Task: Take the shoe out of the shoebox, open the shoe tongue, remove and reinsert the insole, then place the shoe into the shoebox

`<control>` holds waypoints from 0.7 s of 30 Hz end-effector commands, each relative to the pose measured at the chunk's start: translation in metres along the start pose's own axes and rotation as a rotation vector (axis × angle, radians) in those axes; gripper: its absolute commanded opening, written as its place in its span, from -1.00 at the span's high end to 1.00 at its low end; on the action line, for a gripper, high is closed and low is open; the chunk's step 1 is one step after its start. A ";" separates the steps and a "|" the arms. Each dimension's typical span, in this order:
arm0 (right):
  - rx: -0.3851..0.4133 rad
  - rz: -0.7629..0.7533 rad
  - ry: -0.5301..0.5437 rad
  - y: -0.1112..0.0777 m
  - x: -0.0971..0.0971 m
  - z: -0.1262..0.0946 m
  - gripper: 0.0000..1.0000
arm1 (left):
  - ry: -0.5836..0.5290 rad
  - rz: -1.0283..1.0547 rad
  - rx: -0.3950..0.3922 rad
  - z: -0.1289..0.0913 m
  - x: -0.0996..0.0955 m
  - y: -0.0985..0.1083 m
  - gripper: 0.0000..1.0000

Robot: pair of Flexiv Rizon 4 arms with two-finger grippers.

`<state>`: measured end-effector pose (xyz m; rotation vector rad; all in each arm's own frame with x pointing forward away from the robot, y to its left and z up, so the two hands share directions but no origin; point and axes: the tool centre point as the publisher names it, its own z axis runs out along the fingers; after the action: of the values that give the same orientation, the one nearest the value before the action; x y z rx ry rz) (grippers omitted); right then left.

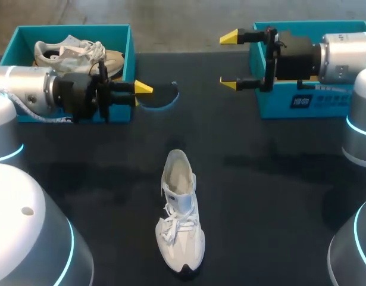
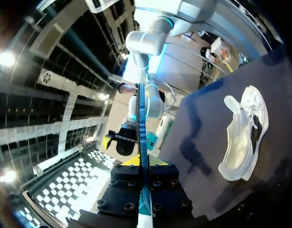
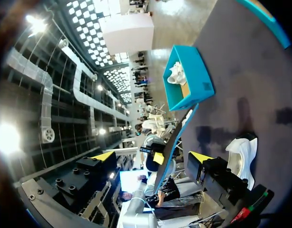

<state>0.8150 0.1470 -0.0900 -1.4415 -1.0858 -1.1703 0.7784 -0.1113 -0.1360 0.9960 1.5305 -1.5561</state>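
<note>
table [image 1: 278,179]: black, matte top | blue-rimmed insole held above it by the left gripper (left of middle) | soft shadows

- The shoe [image 1: 180,214] lies on the table [image 1: 278,196], at its middle.
- Behind the shoe, to its left: a box [image 1: 69,28] with a second shoe [image 1: 75,53] in it.
- Behind the shoe, to its right: the other box [image 1: 278,104].

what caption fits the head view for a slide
White shoe on the dark table, left gripper by the left shoebox, open right gripper by the right shoebox.
</note>
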 end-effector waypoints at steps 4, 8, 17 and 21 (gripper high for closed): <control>0.000 0.000 -0.004 0.000 0.000 0.000 -1.00 | 0.058 -0.542 -0.012 0.003 0.007 0.000 1.00; 0.000 0.000 -0.004 0.000 0.000 0.000 -1.00 | 0.063 -0.828 -0.032 0.004 0.012 0.003 1.00; 0.000 0.000 -0.004 0.000 0.000 0.000 -1.00 | -0.014 -1.194 0.009 -0.007 -0.006 0.006 1.00; 0.000 0.000 -0.004 0.000 0.000 0.000 -1.00 | -0.044 -1.347 0.028 -0.011 -0.015 0.005 1.00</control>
<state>0.8150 0.1470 -0.0900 -1.4415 -1.0859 -1.1703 0.7862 -0.1040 -0.1299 0.4485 2.0201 -2.0148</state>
